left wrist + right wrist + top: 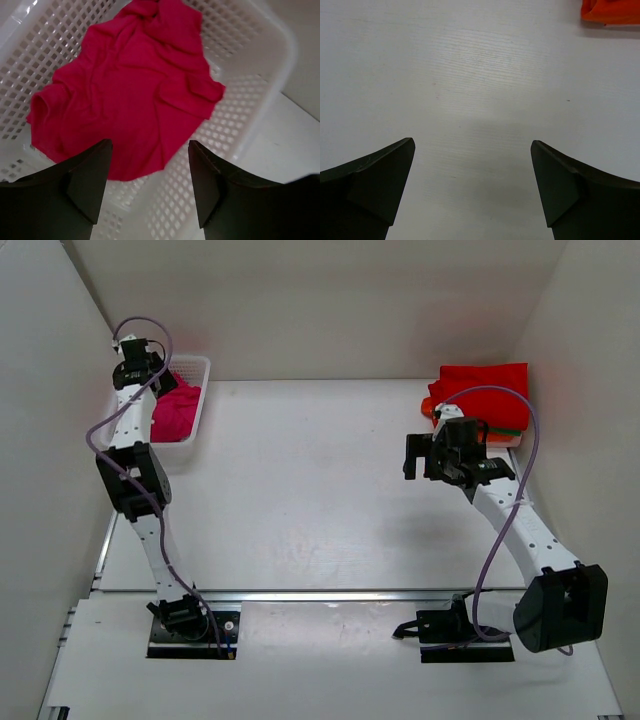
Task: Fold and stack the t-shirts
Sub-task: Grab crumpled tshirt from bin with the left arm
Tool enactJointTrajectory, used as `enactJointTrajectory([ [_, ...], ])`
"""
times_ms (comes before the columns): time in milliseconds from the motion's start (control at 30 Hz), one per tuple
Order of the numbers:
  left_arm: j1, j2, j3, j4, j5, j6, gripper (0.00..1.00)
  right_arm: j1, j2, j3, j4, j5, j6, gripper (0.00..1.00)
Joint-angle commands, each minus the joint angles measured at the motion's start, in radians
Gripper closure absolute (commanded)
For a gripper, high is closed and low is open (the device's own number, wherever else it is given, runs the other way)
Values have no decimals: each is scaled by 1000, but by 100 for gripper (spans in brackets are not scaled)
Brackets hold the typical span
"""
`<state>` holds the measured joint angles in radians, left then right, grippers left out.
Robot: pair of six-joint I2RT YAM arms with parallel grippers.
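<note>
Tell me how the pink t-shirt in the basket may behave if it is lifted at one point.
It will probably be floppy: the magenta-pink t-shirt lies crumpled with soft folds in the white mesh basket, so it should drape from a pinch. It looks thin, so likely light. A hanging part might catch the basket's rim.

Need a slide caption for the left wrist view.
Left gripper open above a crumpled magenta-pink t-shirt lying in the white mesh basket, nothing held.

Probably a lab: white-walled booth (330, 300)
</note>
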<state>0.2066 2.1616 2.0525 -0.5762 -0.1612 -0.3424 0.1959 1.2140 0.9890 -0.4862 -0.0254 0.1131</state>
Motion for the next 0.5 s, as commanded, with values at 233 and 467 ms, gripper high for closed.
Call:
enactJointTrajectory([
  [233, 27, 420, 421, -27, 14, -58, 13, -6, 36, 80, 70, -28, 2, 1],
  [467, 25, 530, 449, -94, 144, -34, 54, -4, 59, 82, 72, -41, 11, 1],
])
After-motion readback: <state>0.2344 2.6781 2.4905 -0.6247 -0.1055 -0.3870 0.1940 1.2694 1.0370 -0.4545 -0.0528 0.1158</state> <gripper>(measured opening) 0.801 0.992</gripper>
